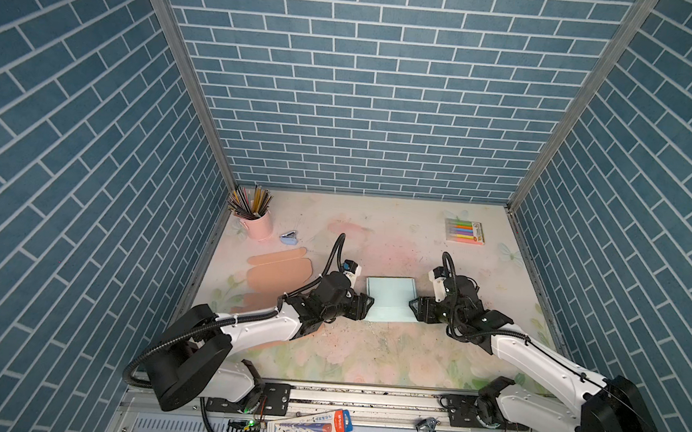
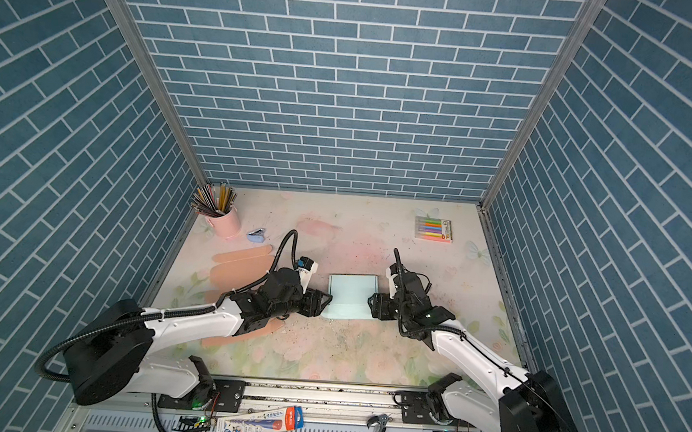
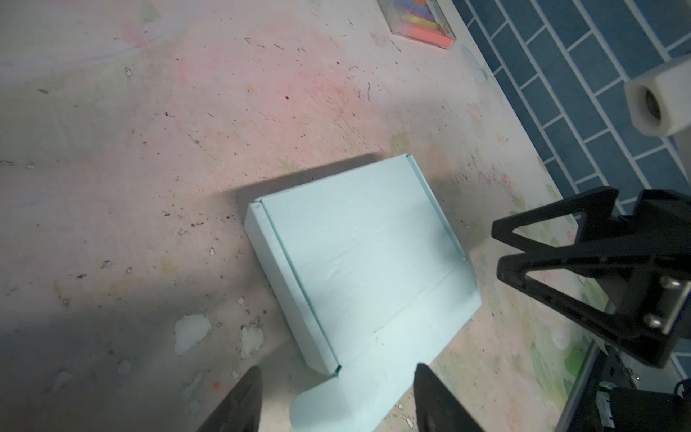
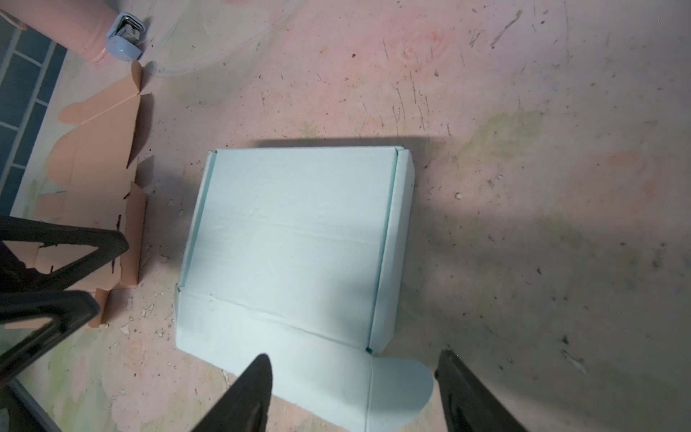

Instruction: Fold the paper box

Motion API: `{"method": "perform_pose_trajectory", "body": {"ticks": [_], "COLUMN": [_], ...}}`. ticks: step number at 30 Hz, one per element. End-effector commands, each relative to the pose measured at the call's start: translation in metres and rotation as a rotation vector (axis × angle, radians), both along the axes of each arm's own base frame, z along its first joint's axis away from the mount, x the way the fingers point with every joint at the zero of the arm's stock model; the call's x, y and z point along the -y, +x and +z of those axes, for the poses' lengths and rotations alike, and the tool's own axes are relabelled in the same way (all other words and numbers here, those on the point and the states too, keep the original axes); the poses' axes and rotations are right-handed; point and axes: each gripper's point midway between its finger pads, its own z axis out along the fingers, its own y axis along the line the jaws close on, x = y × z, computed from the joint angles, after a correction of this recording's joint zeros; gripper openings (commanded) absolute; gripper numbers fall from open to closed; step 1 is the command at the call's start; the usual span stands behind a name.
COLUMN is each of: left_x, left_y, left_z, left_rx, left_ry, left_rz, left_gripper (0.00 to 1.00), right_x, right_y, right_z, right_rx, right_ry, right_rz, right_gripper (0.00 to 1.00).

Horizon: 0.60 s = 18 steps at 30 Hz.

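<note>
The light blue paper box (image 1: 391, 295) (image 2: 351, 292) sits mid-table with its lid down. Its front flap (image 3: 411, 336) (image 4: 280, 348) sticks out from the lid's front edge, raised off the table, with a rounded ear tab (image 3: 321, 404) (image 4: 400, 389) at each end. My left gripper (image 1: 366, 305) (image 2: 326, 301) (image 3: 336, 370) is at the box's front left corner, open, its jaws either side of the left ear tab and holding nothing. At the front right corner, my right gripper (image 1: 413, 307) (image 2: 371, 302) (image 4: 354, 355) is open too, astride the right ear tab.
A flat peach cardboard cut-out (image 1: 280, 271) (image 4: 101, 168) lies left of the box, partly under the left arm. Behind it stand a pink pencil cup (image 1: 256, 221) and a blue stapler (image 1: 289, 238). A marker pack (image 1: 465, 231) lies back right. Blue brick walls enclose three sides.
</note>
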Motion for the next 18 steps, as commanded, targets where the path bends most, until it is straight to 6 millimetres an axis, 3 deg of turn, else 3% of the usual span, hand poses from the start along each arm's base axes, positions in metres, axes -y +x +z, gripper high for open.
{"method": "perform_pose_trajectory", "body": {"ticks": [1, 12, 18], "left_x": [-0.001, 0.024, 0.028], "left_y": [-0.011, -0.02, -0.022], "left_z": [-0.01, -0.014, -0.021], "left_rx": [-0.036, -0.056, -0.075], "left_ry": [0.015, -0.011, -0.016], "left_rz": [0.012, -0.036, -0.04], "left_gripper": [0.66, 0.66, 0.66], "right_x": [0.001, -0.005, -0.006], "right_y": [-0.015, -0.02, -0.02], "right_z": [-0.012, -0.018, -0.02], "right_rx": [-0.064, -0.08, -0.082], "right_ry": [0.016, 0.03, 0.042], "right_rz": [-0.004, 0.009, 0.006], "right_gripper": [0.71, 0.7, 0.7]}}
